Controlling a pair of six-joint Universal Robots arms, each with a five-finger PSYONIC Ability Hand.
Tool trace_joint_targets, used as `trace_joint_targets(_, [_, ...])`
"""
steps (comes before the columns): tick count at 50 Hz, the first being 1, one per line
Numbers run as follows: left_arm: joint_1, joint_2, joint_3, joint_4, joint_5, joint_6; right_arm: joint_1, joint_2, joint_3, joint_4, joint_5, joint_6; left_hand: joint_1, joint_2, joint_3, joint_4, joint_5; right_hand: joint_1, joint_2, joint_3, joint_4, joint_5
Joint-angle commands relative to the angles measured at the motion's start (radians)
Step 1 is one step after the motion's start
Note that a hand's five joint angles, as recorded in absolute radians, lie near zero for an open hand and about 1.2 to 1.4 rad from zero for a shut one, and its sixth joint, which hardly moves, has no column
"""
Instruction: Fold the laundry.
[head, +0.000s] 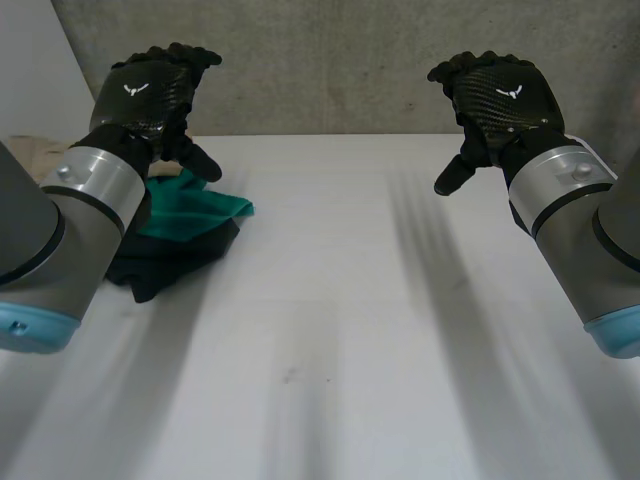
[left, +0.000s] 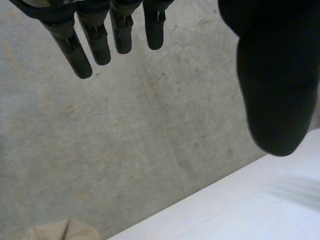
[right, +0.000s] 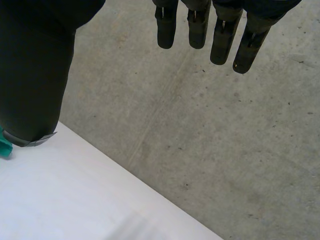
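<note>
Both left robot hand (head: 148, 92) and right robot hand (head: 497, 97) are hovering, fingers apart and empty, probably lining up on the crumpled laundry (head: 198, 212).

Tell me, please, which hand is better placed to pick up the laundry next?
Probably the left. The laundry pile lies just below the left hand, on that arm's side of the table; the right hand hangs well away. Both hands are open and empty.

Probably a lab or workshop: bare concrete wall (head: 350, 60) behind a white table (head: 350, 300).
</note>
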Motion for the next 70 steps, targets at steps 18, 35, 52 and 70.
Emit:
trace_joint_targets(18, [0.439, -0.601, 0.423, 0.061, 0.204, 0.486, 0.002, 0.033, -0.012, 0.022, -0.001, -0.081, -0.032, -0.03, -0.035, -0.027, -0.045, -0.017, -0.045, -0.042, -0.048, -0.067])
trace_joint_targets(35, [0.362, -0.442, 0.394, 0.101, 0.083, 0.422, -0.001, 0.052, -0.02, 0.02, 0.004, -0.115, 1.19, 1.192, 1.187, 1.195, 1.177, -0.017, -0.045, -0.042, -0.048, -0.067])
trace_joint_targets(52, [-0.139, -0.09, 0.103, 0.116, 0.103, -0.026, -0.015, 0.03, -0.049, 0.023, 0.037, -0.116, 1.19, 1.192, 1.187, 1.195, 1.177, -0.017, -0.045, -0.042, -0.048, -0.067])
trace_joint_targets(70, [-0.195, -0.167, 0.113, 0.001, 0.166, -0.041, -0.052, 0.03, -0.096, 0.084, 0.054, -0.122, -0.032, -0.03, -0.035, -0.027, -0.045, -0.017, -0.045, -0.042, -0.048, -0.067])
